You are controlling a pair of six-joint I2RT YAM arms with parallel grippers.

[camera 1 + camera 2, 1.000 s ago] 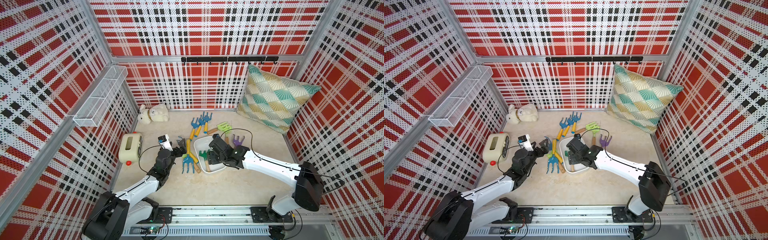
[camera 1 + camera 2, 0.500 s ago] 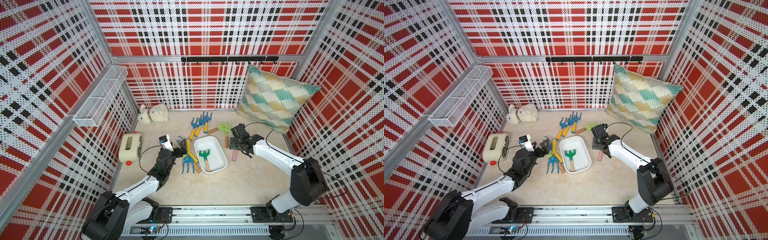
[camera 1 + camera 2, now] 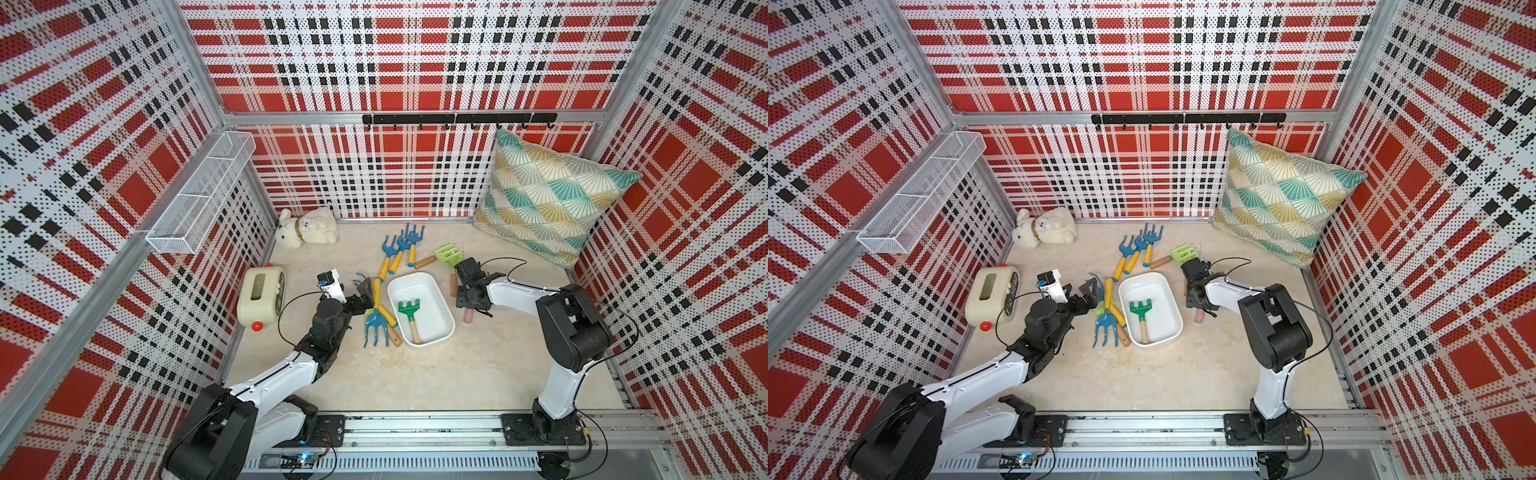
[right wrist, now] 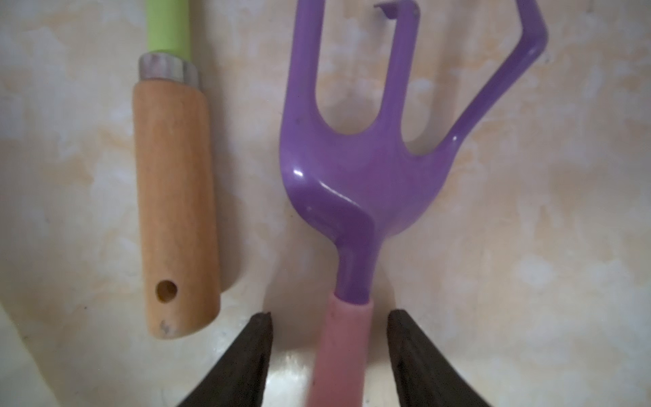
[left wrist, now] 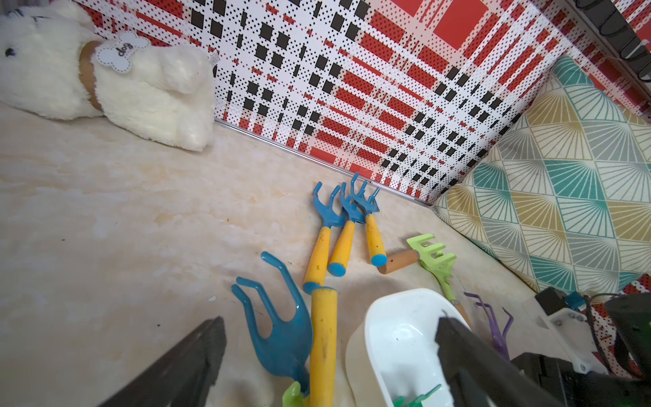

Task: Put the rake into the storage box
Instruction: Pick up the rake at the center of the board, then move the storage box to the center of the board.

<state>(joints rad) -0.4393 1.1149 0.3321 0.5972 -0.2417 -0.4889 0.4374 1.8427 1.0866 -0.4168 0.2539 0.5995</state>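
Note:
The storage box (image 3: 444, 299) (image 3: 1173, 299) is a shallow white tub on the floor, and a dark green rake (image 3: 409, 311) lies inside it. Right of the box, a purple rake (image 4: 355, 176) with a pink handle (image 3: 468, 316) lies flat. My right gripper (image 4: 329, 317) (image 3: 469, 299) stands low over it, open, one finger on each side of the pink handle with a gap at both. My left gripper (image 5: 329, 320) (image 3: 365, 291) is open wide, left of the box. It hovers over a blue rake (image 5: 281, 327) with a yellow handle.
A lime rake's wooden handle (image 4: 172, 211) lies close beside the purple rake. Several blue rakes (image 3: 399, 249) lie behind the box. A plush dog (image 3: 307, 226), a cream toy (image 3: 262, 295), a pillow (image 3: 548, 199) and a wire basket (image 3: 199, 195) line the edges.
My right arm left the box, where the green rake now lies, swung right and came down over the purple rake; its jaws have narrowed. The left arm has not moved.

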